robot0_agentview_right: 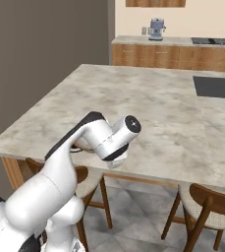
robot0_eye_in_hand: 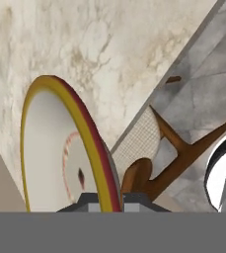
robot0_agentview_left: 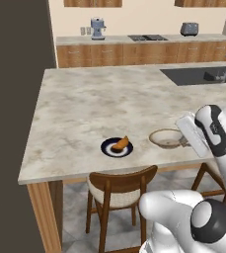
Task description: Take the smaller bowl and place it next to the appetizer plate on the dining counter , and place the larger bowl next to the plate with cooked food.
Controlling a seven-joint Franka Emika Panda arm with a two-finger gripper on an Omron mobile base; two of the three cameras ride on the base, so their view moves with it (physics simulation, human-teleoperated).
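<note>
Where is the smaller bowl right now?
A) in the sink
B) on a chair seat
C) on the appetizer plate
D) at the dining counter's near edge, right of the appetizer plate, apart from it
D: the smaller bowl is held over the dining counter, right of the appetizer plate, with bare counter between them.

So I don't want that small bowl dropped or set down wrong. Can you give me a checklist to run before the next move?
1. Pincer shut on the small bowl's rim: ok.
2. Bowl over the counter, not past its edge: ok.
3. Bowl beside the blue plate, to its right, apart from it: ok.
4. Bowl resting flat on the counter: not yet.
5. Snack on the blue plate undisturbed: ok.
6. Chair below clear of the arm: ok.
</note>
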